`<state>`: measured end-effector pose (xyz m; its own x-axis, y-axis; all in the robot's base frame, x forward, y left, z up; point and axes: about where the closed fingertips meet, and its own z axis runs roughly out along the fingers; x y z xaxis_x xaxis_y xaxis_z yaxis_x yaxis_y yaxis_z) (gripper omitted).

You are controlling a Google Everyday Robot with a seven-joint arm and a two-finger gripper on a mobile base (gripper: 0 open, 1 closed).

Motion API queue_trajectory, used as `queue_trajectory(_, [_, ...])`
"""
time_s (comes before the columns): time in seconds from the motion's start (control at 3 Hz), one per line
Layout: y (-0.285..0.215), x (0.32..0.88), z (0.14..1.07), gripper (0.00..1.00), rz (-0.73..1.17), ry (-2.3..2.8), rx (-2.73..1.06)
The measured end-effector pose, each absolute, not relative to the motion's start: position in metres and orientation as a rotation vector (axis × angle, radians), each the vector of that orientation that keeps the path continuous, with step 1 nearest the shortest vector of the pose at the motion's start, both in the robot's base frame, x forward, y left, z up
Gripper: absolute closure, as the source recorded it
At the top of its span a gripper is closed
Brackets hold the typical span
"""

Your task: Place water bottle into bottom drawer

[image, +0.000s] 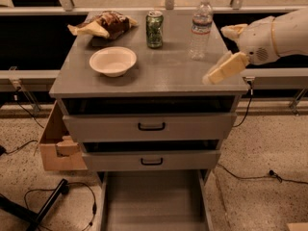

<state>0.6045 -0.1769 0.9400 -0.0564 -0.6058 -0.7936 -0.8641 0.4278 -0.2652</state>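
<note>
Three drawers stood pulled out at the front of the cabinet. The bottom drawer [154, 203], lowest and furthest out, lay well below the fingers and to their left, with nothing showing in the part in view. Above it came the two drawers with black handles, then the cabinet top [159, 76], where a bowl [113, 60] sat well to the left of the fingers. The gripper [217, 55] hung over the top's right edge, its two pale fingers [227, 68] spread apart and holding nothing, one low and one high, both pointing left. The bottle [200, 29] stood upright just left of the fingers and a little beyond them, untouched, its long axis vertical and so crossing the line of reach. A can [154, 29] stood further left of the fingers, apart from the bottle, and a snack bag [103, 25] lay further left again. By the look of it, the coming move needed a short push left and back so that the spread fingers passed either side of the bottle's body. The can seemed far enough off not to interfere.
</note>
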Motion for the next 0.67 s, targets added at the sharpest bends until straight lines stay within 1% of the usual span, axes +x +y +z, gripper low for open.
queue_trajectory(0.33, [-0.166, 0.637, 0.926, 0.0, 0.401, 1.703, -1.182])
queue_trajectory(0.67, [-0.186, 0.641, 0.92, 0.0, 0.386, 1.72, -1.088])
